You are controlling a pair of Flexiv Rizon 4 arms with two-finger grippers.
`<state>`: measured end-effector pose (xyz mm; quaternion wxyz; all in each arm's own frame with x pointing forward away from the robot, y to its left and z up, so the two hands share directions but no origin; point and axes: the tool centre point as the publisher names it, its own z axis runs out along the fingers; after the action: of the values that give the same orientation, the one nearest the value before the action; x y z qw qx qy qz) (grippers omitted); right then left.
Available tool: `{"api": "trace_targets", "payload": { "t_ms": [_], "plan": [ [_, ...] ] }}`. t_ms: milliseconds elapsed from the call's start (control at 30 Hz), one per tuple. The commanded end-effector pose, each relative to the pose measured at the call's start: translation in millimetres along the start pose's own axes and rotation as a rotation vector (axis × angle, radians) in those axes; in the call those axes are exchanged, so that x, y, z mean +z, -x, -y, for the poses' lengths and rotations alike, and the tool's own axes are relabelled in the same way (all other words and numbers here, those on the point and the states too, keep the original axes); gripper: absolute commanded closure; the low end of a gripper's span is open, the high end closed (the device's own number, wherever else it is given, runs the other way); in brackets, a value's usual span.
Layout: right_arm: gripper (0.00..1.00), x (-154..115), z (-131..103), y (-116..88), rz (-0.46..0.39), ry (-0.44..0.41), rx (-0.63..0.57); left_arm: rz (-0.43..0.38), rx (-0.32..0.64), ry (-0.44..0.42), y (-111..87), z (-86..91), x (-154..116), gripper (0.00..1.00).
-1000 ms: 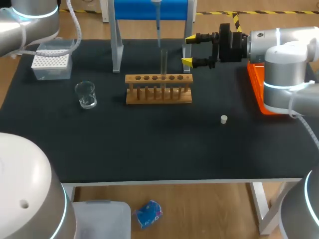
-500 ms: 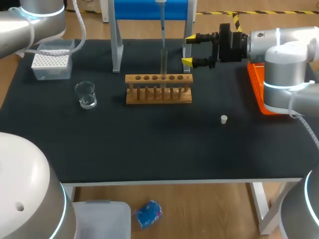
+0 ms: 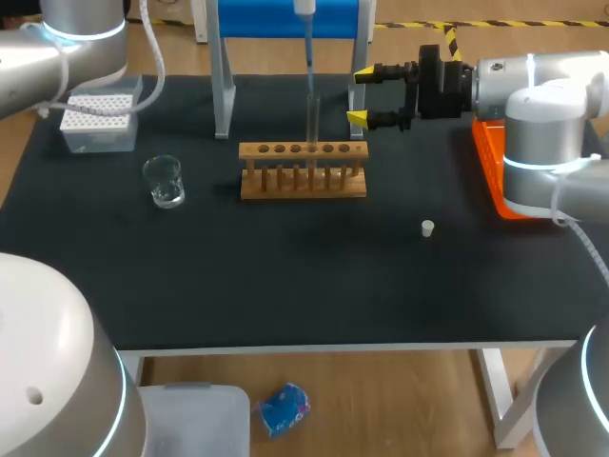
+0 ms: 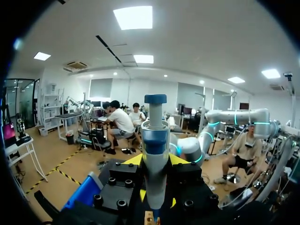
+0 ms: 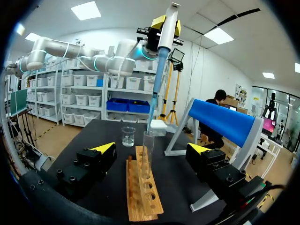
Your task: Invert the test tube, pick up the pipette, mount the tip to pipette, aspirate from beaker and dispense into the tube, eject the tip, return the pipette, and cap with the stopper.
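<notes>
Pipette (image 4: 155,140) pinched in left gripper (image 4: 155,160) — right gripper (image 5: 151,147) spread, test tube (image 5: 148,161) ahead.

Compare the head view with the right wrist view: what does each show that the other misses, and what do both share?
Only the head view shows the white stopper and the orange tray. Only the right wrist view shows the left gripper shut on the pipette. Both show the pipette over the test tube in the wooden rack, the beaker and the open right gripper.
</notes>
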<state>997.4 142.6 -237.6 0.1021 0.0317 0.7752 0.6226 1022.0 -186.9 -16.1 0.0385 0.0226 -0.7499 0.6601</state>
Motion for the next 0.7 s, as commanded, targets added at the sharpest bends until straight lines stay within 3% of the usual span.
{"api": "trace_targets", "payload": {
  "t_ms": [33, 700],
  "plan": [
    [0.0, 0, 0, 0, 0.002, 0.001, -0.001, -0.001, 0.0, -0.007, 2.5, -4.9, 0, 1.0],
    [0.0, 0, 0, 0, 0.002, 0.001, -0.001, 0.008, -0.016, 0.013, 13.2, -13.1, 0, 1.0]
  ]
}}
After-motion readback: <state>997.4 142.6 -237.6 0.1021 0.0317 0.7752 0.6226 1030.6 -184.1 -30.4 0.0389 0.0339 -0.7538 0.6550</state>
